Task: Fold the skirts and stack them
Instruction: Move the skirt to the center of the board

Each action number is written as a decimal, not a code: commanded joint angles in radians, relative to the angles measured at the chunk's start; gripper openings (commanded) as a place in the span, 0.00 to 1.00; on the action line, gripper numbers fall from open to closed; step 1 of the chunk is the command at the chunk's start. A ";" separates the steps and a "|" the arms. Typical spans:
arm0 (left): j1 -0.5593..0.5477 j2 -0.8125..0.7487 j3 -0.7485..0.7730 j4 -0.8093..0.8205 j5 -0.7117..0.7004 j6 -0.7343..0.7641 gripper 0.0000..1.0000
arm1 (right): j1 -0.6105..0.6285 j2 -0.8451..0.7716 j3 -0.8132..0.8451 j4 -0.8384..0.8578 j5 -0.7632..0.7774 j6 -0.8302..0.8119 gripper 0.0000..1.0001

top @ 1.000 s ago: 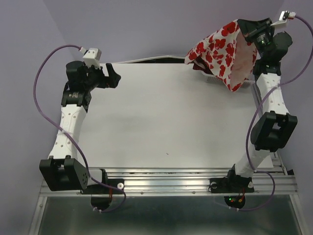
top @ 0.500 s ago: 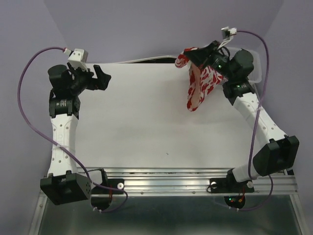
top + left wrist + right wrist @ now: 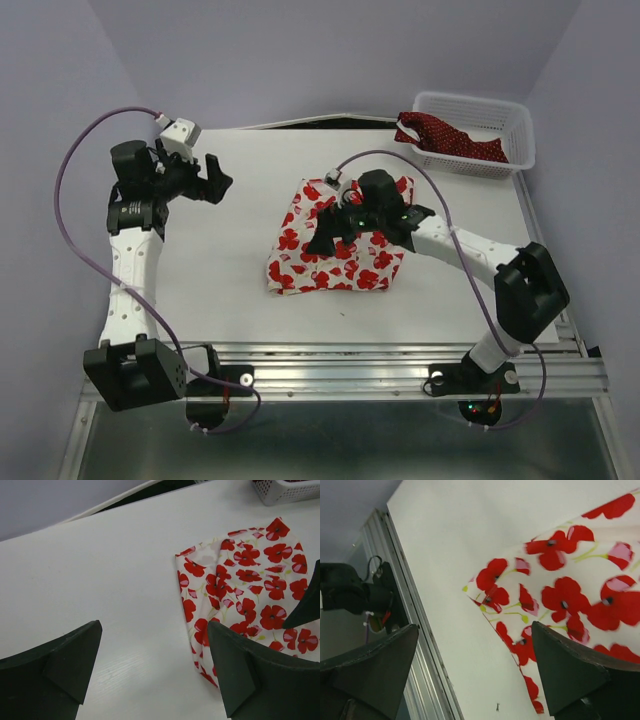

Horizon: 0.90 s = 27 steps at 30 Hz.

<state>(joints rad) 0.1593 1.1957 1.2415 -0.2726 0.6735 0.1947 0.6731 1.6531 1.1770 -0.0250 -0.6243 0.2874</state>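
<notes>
The white skirt with red poppies [image 3: 335, 255] lies rumpled in the middle of the table; it also shows in the left wrist view [image 3: 240, 585] and the right wrist view [image 3: 570, 595]. My right gripper [image 3: 333, 232] hovers well above its near-left part, open [image 3: 475, 626], with nothing between the fingers. The dark red dotted skirt [image 3: 450, 138] hangs half out of the basket at the back right. My left gripper [image 3: 215, 175] stands open [image 3: 155, 626] at the back left, well apart from the poppy skirt.
The white lattice basket [image 3: 523, 135] sits at the table's back right corner; its corner shows in the left wrist view [image 3: 285, 490]. A metal rail [image 3: 395, 565] runs along the table's near edge. Bare white tabletop [image 3: 230, 250] lies left of the poppy skirt.
My right arm swung the poppy skirt from high over the basket down to the table's middle and opened, letting it go. The left arm shifted only slightly.
</notes>
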 commanded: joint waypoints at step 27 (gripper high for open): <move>-0.267 -0.156 -0.651 -0.255 -0.022 1.540 0.86 | -0.290 -0.673 -0.538 -0.419 0.184 -1.494 0.59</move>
<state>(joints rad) -0.0994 1.0054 0.5972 -0.5423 0.6067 1.6440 0.3847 1.0248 0.7372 -0.6147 -0.3908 -0.8276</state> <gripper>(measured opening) 0.857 0.608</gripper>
